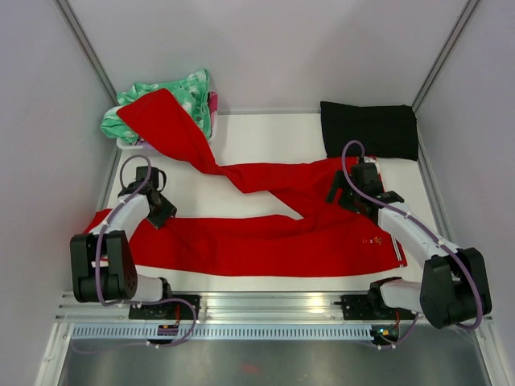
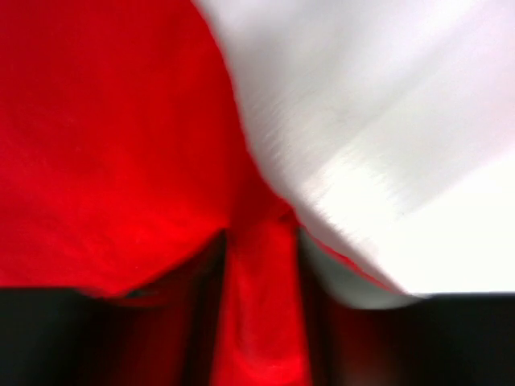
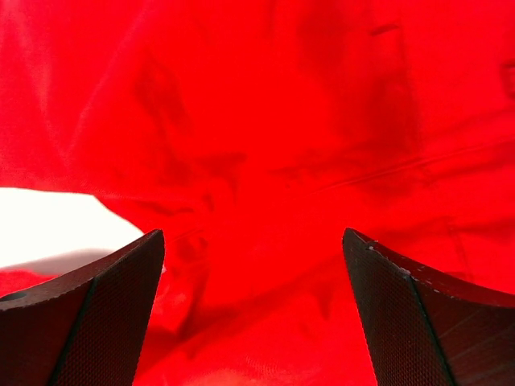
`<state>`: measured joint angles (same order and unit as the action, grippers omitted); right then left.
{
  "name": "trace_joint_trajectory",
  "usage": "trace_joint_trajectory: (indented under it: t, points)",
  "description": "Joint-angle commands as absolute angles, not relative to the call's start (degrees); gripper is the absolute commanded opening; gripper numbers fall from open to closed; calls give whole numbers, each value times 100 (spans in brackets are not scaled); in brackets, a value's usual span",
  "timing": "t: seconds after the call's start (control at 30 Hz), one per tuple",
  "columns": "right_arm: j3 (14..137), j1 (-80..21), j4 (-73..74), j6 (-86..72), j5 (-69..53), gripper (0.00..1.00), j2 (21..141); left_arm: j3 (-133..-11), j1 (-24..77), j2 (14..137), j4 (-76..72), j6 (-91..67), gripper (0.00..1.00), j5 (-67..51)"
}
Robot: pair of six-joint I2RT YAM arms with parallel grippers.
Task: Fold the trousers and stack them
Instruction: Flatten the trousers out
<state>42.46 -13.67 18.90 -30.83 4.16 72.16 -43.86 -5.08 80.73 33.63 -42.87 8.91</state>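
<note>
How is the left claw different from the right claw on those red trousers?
The left claw is partly open, letting go of the bright red fabric trousers; the right claw gapes wide, holding nothing. The left claw sits toward the hem end of the near leg; the right claw sits where the two legs meet. Both are low over the red cloth.

We count one pair of trousers (image 1: 265, 241), red. One black folded cloth (image 1: 370, 130). One green-and-white mottled garment (image 1: 189, 92). Three fabric pieces by our tally. Two robot arms: left arm (image 1: 121, 229), right arm (image 1: 418, 233). Two grippers: left gripper (image 1: 161, 212), right gripper (image 1: 338, 195). One white table (image 1: 265, 141).
</note>
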Motion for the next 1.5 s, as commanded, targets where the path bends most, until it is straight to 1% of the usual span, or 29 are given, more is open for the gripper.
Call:
trace_joint_trajectory:
  t: [0.0,0.03,0.07,0.13,0.17,0.3,0.4,0.47,0.63,0.73,0.87,1.03,1.07,1.17,1.23,1.27,1.33,1.37,1.4,1.43,1.47]
  points:
    - [4175,-1380,2004,-3322,1140,98,7093,-4685,-431,7604,3489,-3797,51,958]
    - [4123,-1336,2013,-3340,1212,98,7110,-4676,-431,7385,3533,-3745,68,767]
    - [4096,-1310,2021,-3409,1230,98,7136,-4676,-431,6930,3638,-3692,76,686]
    - [3991,-1257,2021,-3515,1222,98,7250,-4798,-431,6523,3709,-3420,87,398]
    - [3947,-1248,2030,-3611,1239,98,7294,-4877,-431,6226,3744,-3315,88,300]
    - [3640,-1099,2127,-4173,1266,98,7506,-5360,-422,5950,3867,-2884,90,-542]
    - [3315,-854,2013,-4498,1336,98,7418,-5405,-404,5959,3780,-2857,90,-878]
    - [3174,-625,1960,-4631,1240,98,7400,-5379,-396,6003,3753,-2883,90,-949]
    - [2743,315,1670,-5027,1099,98,7348,-5300,-396,6117,3691,-2778,90,-1195]
    - [2742,773,1529,-4896,1089,98,7365,-5335,-396,6100,3674,-2751,91,-1300]
    - [2970,1282,1644,-4623,1484,98,7663,-5387,-396,6135,3551,-2795,92,-1318]
    - [2813,1976,1372,-4544,1310,98,7857,-5528,-378,6345,3113,-3102,92,-1415]
    - [2778,2273,1232,-4431,1214,98,7884,-5572,-378,6459,2885,-3250,93,-1415]
    - [2952,2679,1169,-4063,1186,98,7989,-5703,-316,6836,2376,-3436,94,-1083]
    - [3189,2803,1221,-3842,1230,98,8033,-5948,-316,7144,2146,-3489,95,-1159]
    - [3269,2804,1239,-3649,1196,98,8024,-6063,-308,7494,1962,-3515,95,-1430]
    - [3305,2795,1187,-3577,688,98,7841,-6501,-142,7864,1855,-3656,95,-1503]
    - [3226,2760,1073,-3577,416,98,7701,-6678,-80,8197,1828,-3648,95,-1390]
    - [3165,2716,950,-3542,178,98,7551,-6906,330,8374,1880,-3613,95,-1284]
    - [3103,2629,880,-3525,45,97,7184,-7352,473,8541,1933,-3569,95,-1100]
    - [3111,2341,905,-3472,96,97,6981,-7548,623,8700,1951,-3551,95,-794]
